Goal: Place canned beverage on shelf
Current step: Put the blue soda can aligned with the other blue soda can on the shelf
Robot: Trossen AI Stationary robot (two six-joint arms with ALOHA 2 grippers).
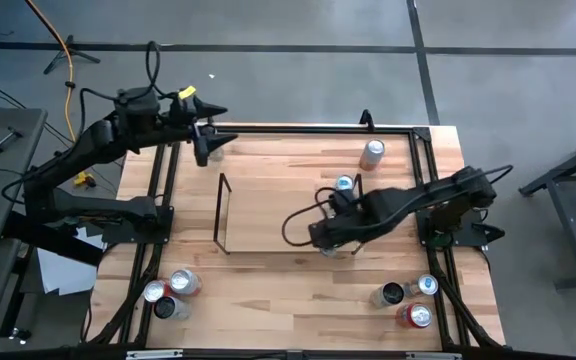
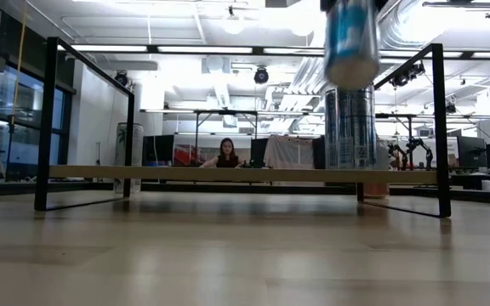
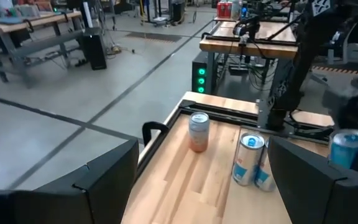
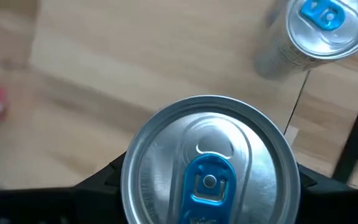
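Right gripper (image 4: 209,186): fingers clamped on either side of a blue-tabbed can (image 4: 209,167), gripped from above so the can hangs upright, ready to be set down. The low view shows the can (image 2: 351,47) carried clear above the shelf (image 2: 185,172) board, not touching it. In the high view the right gripper (image 1: 330,236) sits over the shelf's right end, just beside a second blue-tabbed can (image 1: 345,184) already standing on the board. Judgement: the held can is being positioned next to that one; lowering remains to be done, and the near neighbour could be knocked.

Left gripper (image 1: 204,143): fingers spread, grasping nothing, parked at the table's far left corner, well apart from the shelf. A further can (image 1: 372,153) stands at the far edge, with clusters at both near corners, presumably stock awaiting placement.
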